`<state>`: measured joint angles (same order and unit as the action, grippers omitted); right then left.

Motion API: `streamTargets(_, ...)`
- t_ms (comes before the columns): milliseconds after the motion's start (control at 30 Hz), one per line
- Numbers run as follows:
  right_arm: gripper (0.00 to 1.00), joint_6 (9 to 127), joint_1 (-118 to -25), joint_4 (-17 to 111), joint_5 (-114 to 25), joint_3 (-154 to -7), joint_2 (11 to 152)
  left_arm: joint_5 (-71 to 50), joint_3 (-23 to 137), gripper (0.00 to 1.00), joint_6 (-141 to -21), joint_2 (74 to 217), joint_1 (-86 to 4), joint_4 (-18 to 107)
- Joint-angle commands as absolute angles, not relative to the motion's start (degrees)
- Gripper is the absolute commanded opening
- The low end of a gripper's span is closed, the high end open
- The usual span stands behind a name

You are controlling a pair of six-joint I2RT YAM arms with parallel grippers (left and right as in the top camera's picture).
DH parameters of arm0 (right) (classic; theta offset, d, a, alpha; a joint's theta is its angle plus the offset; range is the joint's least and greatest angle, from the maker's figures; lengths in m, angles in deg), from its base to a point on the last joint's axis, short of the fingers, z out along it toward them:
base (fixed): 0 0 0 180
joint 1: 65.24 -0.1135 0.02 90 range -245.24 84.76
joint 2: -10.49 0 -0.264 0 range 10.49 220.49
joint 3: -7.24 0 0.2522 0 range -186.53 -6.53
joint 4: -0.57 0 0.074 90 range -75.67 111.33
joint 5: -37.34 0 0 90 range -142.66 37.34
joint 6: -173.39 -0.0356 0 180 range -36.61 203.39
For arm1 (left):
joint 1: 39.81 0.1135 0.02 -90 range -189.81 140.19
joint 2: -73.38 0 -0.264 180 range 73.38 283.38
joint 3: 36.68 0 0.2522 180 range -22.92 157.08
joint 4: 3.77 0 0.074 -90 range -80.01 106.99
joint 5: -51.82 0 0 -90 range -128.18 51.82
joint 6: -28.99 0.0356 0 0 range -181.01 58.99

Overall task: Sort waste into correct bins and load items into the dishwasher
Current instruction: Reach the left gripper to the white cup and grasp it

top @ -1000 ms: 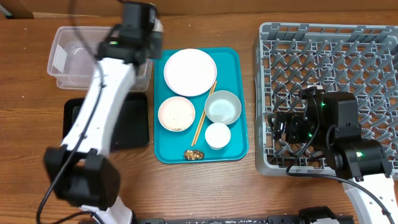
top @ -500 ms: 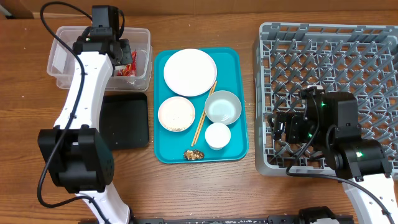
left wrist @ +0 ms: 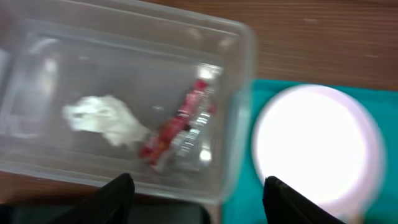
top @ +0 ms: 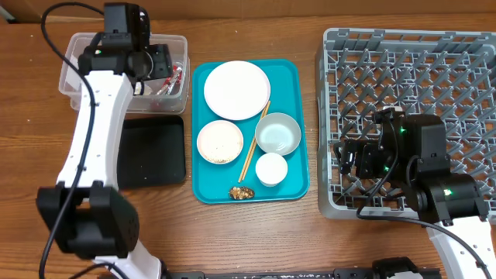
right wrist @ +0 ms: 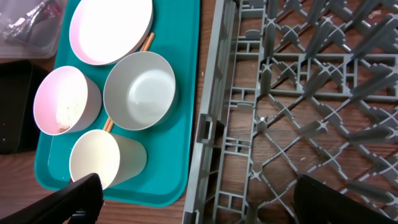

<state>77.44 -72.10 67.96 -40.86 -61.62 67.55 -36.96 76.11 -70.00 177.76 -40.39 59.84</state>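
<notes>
Left end effector (left wrist: 198,186) is hovering released above clear rectangular plastic tub (left wrist: 124,56) holding crumpled red-and-white wrapper (left wrist: 177,127); thin wooden chopsticks (top: 249,155), light and stiff, probably wanting mid-length pinch.

Left-wrist view motion-blurred: wrapper (left wrist: 180,127) print unreadable, plate (left wrist: 317,149) a washed-out glare. Overhead, left arm (top: 101,116) hides clear tub (top: 70,89) middle and black tray (top: 159,151) at its 9 o'clock side; dish rack (top: 465,62) cropped at 3 o'clock, 6 o'clock part under right arm (top: 422,167).
</notes>
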Motion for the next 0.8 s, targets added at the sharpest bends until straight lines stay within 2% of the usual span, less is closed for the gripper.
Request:
streamTargets(0, 1.0, 77.35, -72.4, 67.85, -40.56, -63.23, 66.87, -21.66, 76.26, 0.69, -68.27, 175.9, -43.72, 63.53)
streamTargets(167, 1.0, 77.31, -72.18, 67.98, -40.78, -63.23, 66.87, -21.62, 76.19, 0.69, -66.85, 177.08, -50.99, 76.3)
streamTargets(333, 1.0, 69.5, -68.82, 68.96, -48.56, -64.48, 66.87, -24.15, 75.87, 0.7, -64.38, 177.15, -59.89, 83.68)
streamTargets(433, 1.0, 67.62, -64.97, 70.69, -49.23, -65.81, 66.87, -25.03, 75.17, 0.71, -64.43, 177.15, -63.15, 85.28)
streamTargets(600, 1.0, 66.86, -53.5, 76.24, -49.17, -66.08, 67.26, -25.05, 69.64, 0.71, -64.86, 177.15, -68.79, 85.91)
streamTargets(767, 1.0, 67.06, -49.74, 78.36, -49.15, -66.08, 68.01, -25.03, 61.4, 0.7, -65.76, 177.15, -71.96, 79.84)
